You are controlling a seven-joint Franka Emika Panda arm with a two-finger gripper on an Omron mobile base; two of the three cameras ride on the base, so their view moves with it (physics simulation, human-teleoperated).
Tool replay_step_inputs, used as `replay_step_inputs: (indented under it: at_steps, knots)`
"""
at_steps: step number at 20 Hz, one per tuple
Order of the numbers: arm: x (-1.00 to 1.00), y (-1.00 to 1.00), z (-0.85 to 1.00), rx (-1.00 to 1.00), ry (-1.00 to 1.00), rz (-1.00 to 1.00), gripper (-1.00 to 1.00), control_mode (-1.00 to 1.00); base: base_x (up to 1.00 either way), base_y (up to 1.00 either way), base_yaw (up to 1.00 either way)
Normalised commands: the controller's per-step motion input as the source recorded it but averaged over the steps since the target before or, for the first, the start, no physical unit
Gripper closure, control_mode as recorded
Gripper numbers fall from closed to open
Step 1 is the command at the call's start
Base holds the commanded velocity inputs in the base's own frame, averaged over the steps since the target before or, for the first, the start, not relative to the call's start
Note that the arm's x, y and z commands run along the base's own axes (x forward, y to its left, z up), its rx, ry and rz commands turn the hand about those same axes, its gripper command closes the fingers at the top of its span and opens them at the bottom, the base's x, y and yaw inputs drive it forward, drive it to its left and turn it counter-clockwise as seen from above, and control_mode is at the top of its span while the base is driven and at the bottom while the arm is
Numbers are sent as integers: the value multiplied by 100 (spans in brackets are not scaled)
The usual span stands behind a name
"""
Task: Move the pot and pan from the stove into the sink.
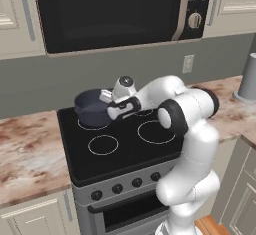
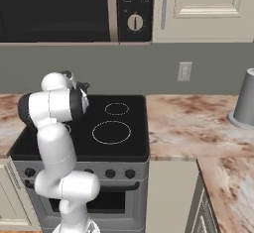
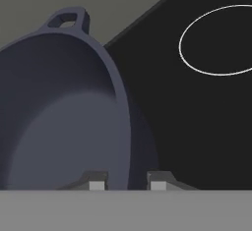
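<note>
The dark blue-grey pot (image 1: 91, 107) stands at the back left of the black stove (image 1: 125, 146), over a burner ring. In the hand view the pot (image 3: 64, 112) looms large, one loop handle at its far rim. My gripper (image 1: 108, 107) reaches in from the right at the pot's near rim. In the hand view the gripper (image 3: 128, 182) has one fingertip (image 3: 97, 182) inside the pot and the other outside, still open around the pot's wall. The pan and the sink are out of view.
A black microwave (image 1: 110, 11) hangs low over the stove. Marbled counter (image 2: 198, 123) runs on both sides. A grey cylinder (image 2: 245, 103) stands on the counter at the far right. Three burner rings (image 2: 111, 132) lie bare.
</note>
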Motion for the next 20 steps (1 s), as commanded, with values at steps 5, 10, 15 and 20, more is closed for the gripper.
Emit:
replay_step_inputs:
  at_steps: [5, 10, 15, 20]
  knots:
    - [-56, -20, 63, 0, 0, 0, 100, -100, 0, 0, 0]
    - [-80, -30, 65, 0, 0, 0, 100, -100, 0, 0, 0]
    - [-97, -30, 61, 0, 0, 0, 100, -100, 0, 0, 0]
    - [-100, -28, 49, 0, -4, 1, 100, -100, 0, 0, 0]
